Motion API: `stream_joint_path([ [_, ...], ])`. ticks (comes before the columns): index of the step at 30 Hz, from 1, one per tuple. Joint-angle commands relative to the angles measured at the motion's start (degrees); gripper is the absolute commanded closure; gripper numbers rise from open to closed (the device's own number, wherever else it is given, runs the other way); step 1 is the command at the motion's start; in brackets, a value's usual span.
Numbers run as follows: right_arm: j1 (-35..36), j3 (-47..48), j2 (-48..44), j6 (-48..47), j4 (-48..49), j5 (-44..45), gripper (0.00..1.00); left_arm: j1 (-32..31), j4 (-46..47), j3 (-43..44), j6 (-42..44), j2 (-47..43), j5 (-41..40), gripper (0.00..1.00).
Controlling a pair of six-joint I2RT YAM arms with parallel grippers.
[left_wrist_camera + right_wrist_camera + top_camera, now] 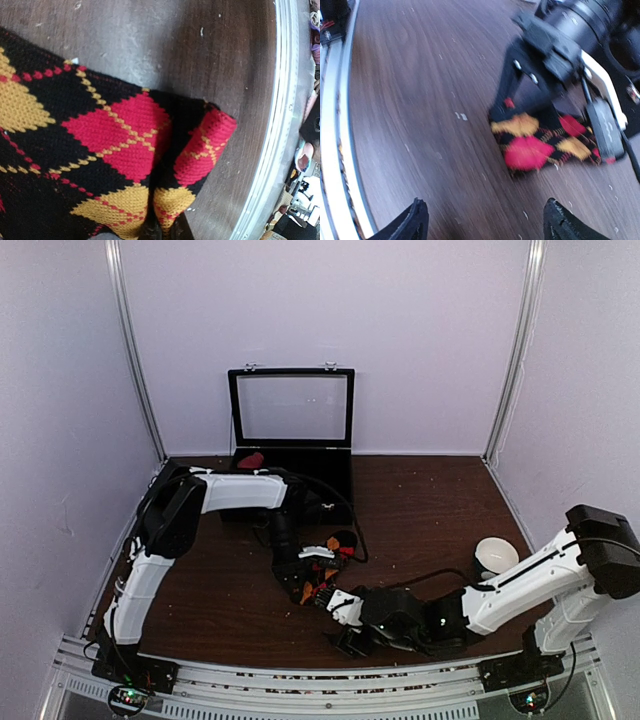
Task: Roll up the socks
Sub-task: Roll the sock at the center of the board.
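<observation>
Two grippers, two different states. The right gripper [485, 206] stands wide apart with nothing between its fingers, low over the bare table [415, 100]. The left gripper [526, 107] is closed, and we read it as pinching the far edge of the argyle sock [540, 142], which lies flat on the wood.

Key relation: the argyle sock lies straight ahead of the right gripper and a little to its right. Its long axis runs crosswise to that gripper's line of approach. The left arm is already on the sock and the right is near but not touching, so we judge the rolling falls to the right.

Limits:
- The right wrist view is motion-blurred.
- The left gripper hides part of the sock's far end.
- The left wrist view cuts the sock off at the left and bottom and shows only the tips of the fingers.
- We cannot find a second sock; a red scrap by the open case [233, 410] is too small to identify
</observation>
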Motion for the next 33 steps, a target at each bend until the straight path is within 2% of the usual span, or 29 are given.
stream_joint_path([
  [1,-3.30,6.27,4.85,-7.73,2.06,-9.71,0.29,0.05,-0.44,1.05,-0.81,2.16,-0.09,1.00],
  [6,-6.52,10.93,9.95,-11.19,0.04,-12.98,0.39,0.03,-2.27,2.15,0.52,2.81,0.59,1.00],
  [20,-12.16,14.52,17.14,-13.76,-0.65,-17.34,0.50,0.64,-3.33,1.22,2.46,3.00,1.25,1.00],
  [25,-12.61,13.98,18.32,-11.29,-0.09,-17.85,0.61,1.17,-3.24,1.38,3.05,2.41,2.22,1.00],
  [27,-12.83,13.90,18.89,-10.21,-0.23,-18.05,0.72,1.43,-1.33,0.05,2.54,0.84,2.00,0.99],
  [29,-13.15,14.36,19.62,-8.76,-1.05,-18.79,0.86,1.73,2.00,-2.13,1.17,-1.69,1.33,0.98],
  [30,-13.56,14.71,20.27,-8.13,-1.84,-21.05,0.95,2.03,4.14,-3.25,0.28,-3.97,1.00,0.97],
  [31,-13.98,15.40,20.74,-7.13,-3.37,-22.90,0.98,2.40,6.54,-4.71,-0.88,-5.74,0.71,0.90],
  [33,-15.08,16.04,21.54,-4.88,-5.18,-26.63,1.00,3.15,11.57,-7.84,-2.96,-10.29,-0.14,0.65],
])
